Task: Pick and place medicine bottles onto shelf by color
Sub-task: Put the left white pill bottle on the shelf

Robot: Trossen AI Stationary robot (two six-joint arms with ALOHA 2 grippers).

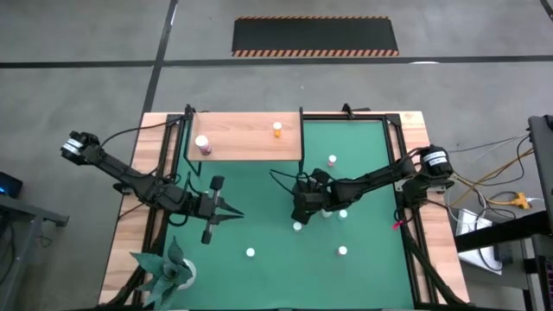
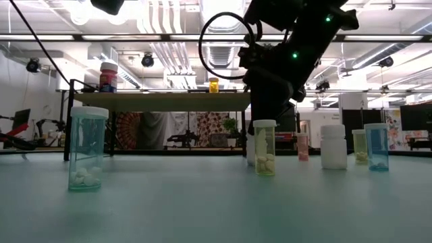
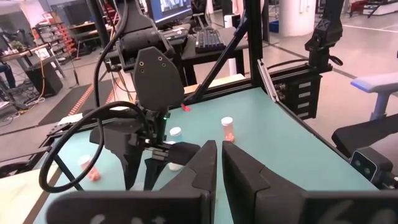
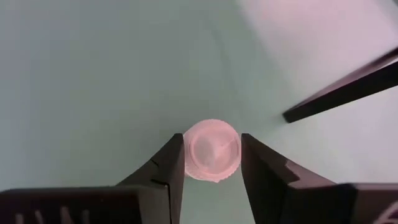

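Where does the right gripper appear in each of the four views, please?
High view: right gripper just right of the picture's centre, over the green mat.
Low view: upper middle, hanging from above.
Left wrist view: left of centre, beyond that arm's own fingers.
Right wrist view: bottom, fingers against a bottle.
Shared landmark: the green mat.

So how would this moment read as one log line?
right gripper: closing around white cap of bottle on mat | left gripper: shut, moving | shelf: two bottles

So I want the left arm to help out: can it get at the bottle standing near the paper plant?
Probably yes: the left gripper hangs with fingers shut beside that bottle, with bare mat between them. It must open first.
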